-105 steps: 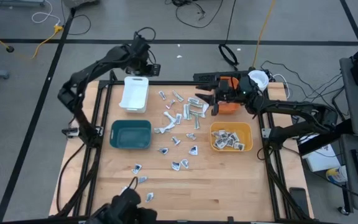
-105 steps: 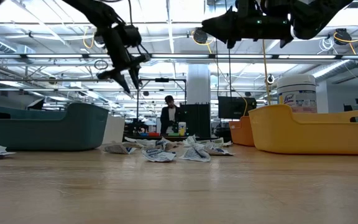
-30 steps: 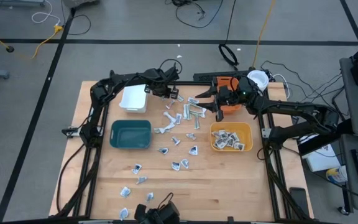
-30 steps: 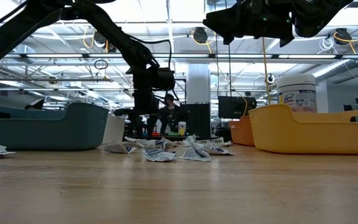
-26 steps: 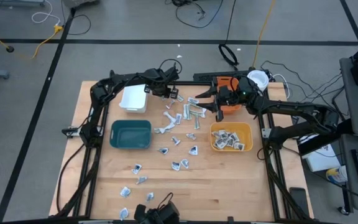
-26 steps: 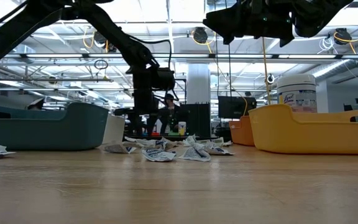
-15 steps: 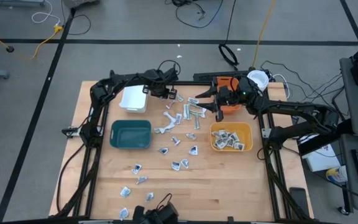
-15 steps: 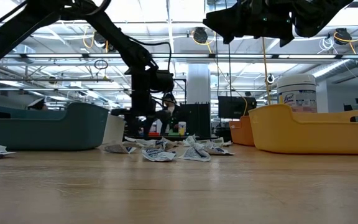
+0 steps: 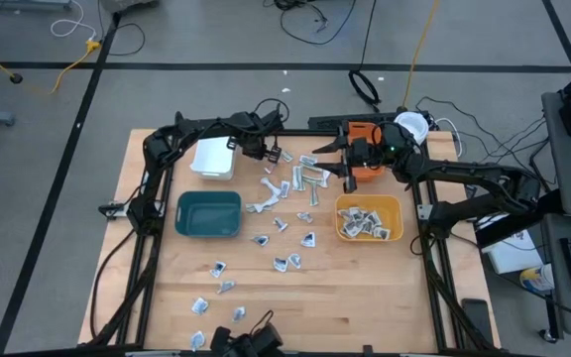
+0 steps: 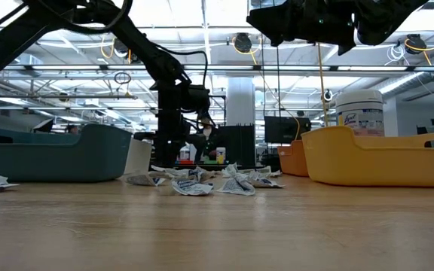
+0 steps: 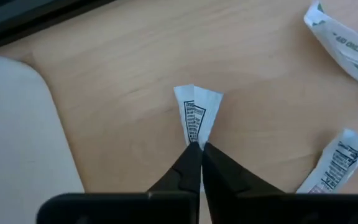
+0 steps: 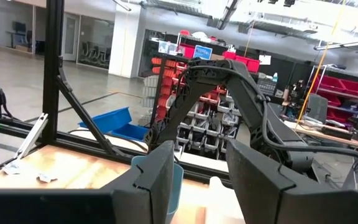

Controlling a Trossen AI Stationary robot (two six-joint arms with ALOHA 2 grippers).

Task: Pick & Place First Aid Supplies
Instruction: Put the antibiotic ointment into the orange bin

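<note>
Your left gripper (image 11: 196,151) had pinched a small white packet (image 11: 196,113) on the table — just beside the white bin (image 9: 214,156). Your right gripper (image 9: 333,159) hung above the scattered packets, jaws partly apart — holding nothing.

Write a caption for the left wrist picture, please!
Left tool shut on a small packet on the wooden table.

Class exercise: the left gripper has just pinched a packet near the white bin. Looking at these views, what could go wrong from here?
1. The left gripper holds the packet around its middle, but it might slip out during the lift.
2. The white bin sits right beside the pick spot; its rim may get bumped.
3. The right gripper hangs high above the same pile; the arms could clash if both move.
</note>
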